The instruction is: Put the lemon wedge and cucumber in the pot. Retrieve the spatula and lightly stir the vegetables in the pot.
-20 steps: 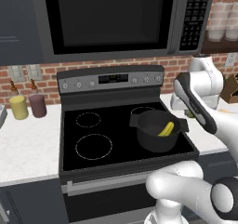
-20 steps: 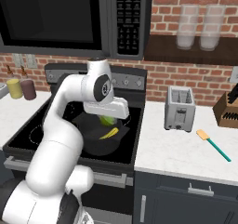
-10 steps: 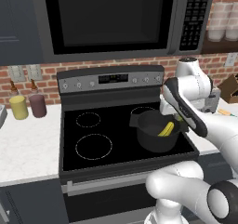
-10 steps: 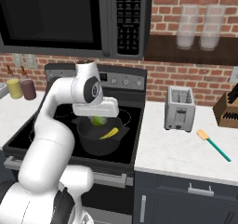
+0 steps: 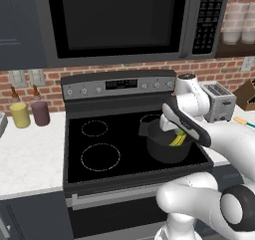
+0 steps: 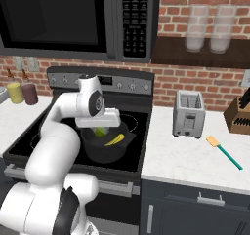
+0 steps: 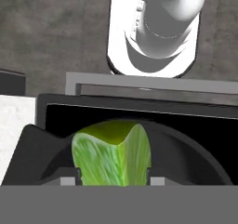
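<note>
Item — stovetop work, cucumber stage, listed left to right.

- Change noted: a second ago the arm stood at the right side of the stove near the toaster; it has since swung leftward, and the end effector now hangs directly over the pot.
- Pot: dark, round, on the burner at 4 o'clock of the stove. The lemon wedge already lies inside, toward the 3 o'clock side of the bowl.
- Cucumber: clamped between the fingertips, rind up in the hand view, poised above the pot's mouth — not yet released.
- Toaster: on the tabletop at 3 o'clock of the stove, untouched.
- Spatula: flat on the tabletop, well apart from the pot, at 4 o'clock of the toaster; blade pointing to 10 o'clock.

Meaning, as a judgement: the carry is done, the drop is the step in hand, and the spatula fetch and stirring remain.

Writing: the microwave keypad and stove display carry marks too small to read; no brand legible.
</note>
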Available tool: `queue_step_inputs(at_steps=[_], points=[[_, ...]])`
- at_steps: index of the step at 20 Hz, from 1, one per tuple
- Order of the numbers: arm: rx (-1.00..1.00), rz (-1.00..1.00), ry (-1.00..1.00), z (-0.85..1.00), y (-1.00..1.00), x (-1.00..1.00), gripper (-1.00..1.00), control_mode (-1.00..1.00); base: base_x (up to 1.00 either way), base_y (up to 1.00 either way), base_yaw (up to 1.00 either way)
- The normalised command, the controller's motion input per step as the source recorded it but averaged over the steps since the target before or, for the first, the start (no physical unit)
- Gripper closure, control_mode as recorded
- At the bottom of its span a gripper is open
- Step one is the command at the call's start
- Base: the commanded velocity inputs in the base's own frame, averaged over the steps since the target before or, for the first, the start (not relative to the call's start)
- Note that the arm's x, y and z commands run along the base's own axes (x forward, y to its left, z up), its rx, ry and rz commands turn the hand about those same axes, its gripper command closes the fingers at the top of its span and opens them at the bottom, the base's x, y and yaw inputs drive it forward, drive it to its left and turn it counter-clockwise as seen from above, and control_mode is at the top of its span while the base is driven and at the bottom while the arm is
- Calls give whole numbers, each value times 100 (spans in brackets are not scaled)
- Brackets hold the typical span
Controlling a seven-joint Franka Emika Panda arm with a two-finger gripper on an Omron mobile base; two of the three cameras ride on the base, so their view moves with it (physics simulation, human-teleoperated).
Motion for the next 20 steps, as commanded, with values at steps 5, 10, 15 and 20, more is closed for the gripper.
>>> queue_step_inputs(at_steps=[5,10,15,20], points=[[0,3,0,-36,0,27,100,-100,0,0,0],[0,0,0,-36,0,24,-100,-100,0,0,0],[0,0,0,-10,0,20,-100,-100,0,0,0],[2,0,0,17,0,0,-100,-100,0,0,0]])
